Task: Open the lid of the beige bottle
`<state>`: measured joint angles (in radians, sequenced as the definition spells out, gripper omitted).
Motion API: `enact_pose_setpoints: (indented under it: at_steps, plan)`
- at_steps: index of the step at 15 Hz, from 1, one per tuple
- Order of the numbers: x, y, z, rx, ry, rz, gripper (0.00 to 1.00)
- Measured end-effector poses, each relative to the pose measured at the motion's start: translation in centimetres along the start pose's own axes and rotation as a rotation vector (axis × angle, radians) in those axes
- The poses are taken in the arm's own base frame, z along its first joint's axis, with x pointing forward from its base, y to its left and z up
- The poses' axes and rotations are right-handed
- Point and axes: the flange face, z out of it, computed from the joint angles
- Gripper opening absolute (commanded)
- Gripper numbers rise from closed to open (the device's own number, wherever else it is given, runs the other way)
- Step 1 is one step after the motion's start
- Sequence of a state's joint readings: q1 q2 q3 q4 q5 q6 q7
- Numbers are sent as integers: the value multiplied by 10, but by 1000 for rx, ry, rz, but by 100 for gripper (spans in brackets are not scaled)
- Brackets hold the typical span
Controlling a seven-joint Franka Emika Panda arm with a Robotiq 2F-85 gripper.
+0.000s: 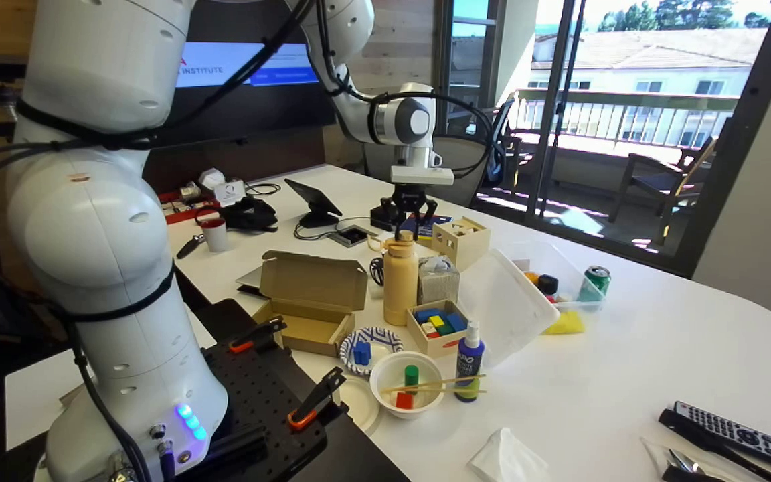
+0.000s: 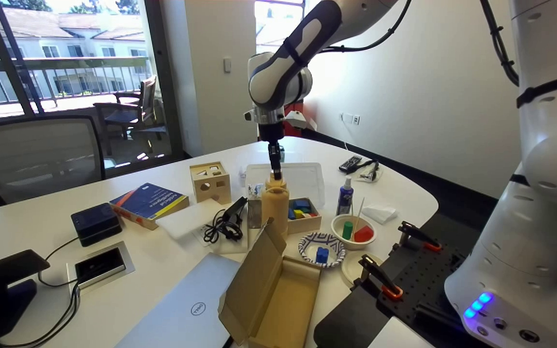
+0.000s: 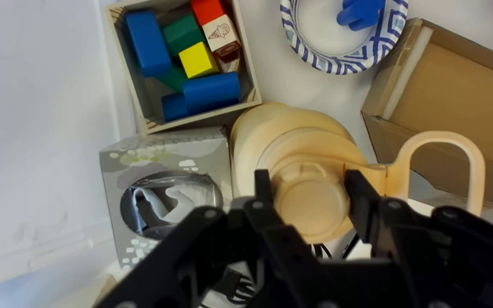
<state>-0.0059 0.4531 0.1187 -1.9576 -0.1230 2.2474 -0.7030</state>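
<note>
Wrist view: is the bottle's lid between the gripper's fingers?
Yes, the gripper has one dark finger on either side of the lid.

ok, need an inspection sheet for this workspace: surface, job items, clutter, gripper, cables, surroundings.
Surface: white table, white tissue or cloth on it.
Job items: beige bottle upright, lid on top.
Clutter: block box and grey box beside the bottle; open cardboard box nearby.
Gripper: fingers either side of the lid; can't tell if clamped.
Cables: black cable coiled near the bottle; dark cables strapped to the arm.
Surroundings: mesh-backed chair at the table, lit wall screen, balcony outside.
</note>
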Motion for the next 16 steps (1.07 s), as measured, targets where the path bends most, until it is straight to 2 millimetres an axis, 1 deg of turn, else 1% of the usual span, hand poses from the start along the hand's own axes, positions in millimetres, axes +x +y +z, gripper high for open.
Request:
enact_pose_setpoints:
  at_steps: [7, 16]
  plan:
    - [3, 6, 0, 10, -23, -108, 21]
    - [6, 7, -1, -13, -56, -259, 21]
